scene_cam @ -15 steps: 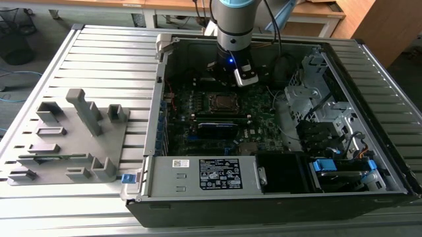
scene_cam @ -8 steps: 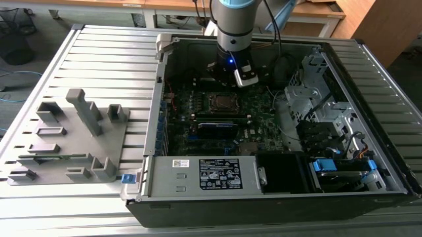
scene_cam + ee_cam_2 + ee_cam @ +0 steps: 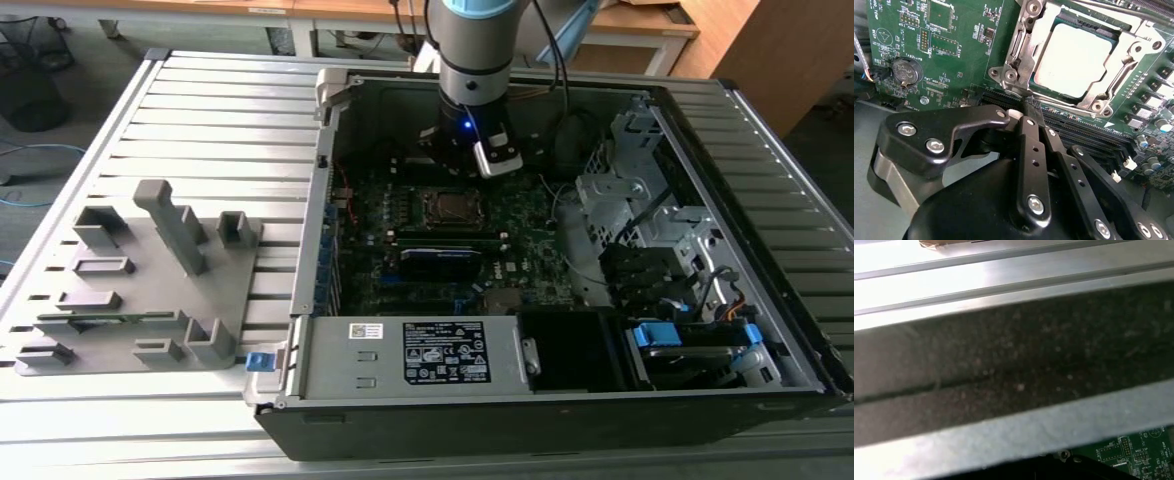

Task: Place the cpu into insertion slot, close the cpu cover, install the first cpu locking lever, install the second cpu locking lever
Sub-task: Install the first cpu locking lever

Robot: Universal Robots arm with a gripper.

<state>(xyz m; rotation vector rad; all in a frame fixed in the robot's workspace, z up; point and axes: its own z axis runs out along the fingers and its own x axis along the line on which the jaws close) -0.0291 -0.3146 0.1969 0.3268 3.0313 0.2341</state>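
The robot arm reaches down into an open computer case (image 3: 747,110) that lies on a ribbed metal table (image 3: 200,110). Its gripper (image 3: 1026,112) hangs over the green motherboard (image 3: 954,45), and the black fingers (image 3: 1030,150) are pressed together with nothing between them. Just past the fingertips sits the insertion slot (image 3: 1019,45), with shiny metal all around its edge. The cpu (image 3: 1074,60) lies flat inside the slot, and its pale silver top shows in the second wrist view. The cpu cover (image 3: 1124,65) is down around the chip, like a thin metal frame with a big window in it. The fingertips are very near the slot's closest corner, but I cannot tell if they touch it. Off to one side of the fingers there is a round coin battery (image 3: 906,71) on the board. In the exterior view the slot (image 3: 454,206) is just in front of the gripper (image 3: 497,160). A box with a white label (image 3: 441,352) sits at the near end of the case, well away from the fingers. A grey holder (image 3: 140,290) with upright blocks stands on the table, on the exterior view's left.
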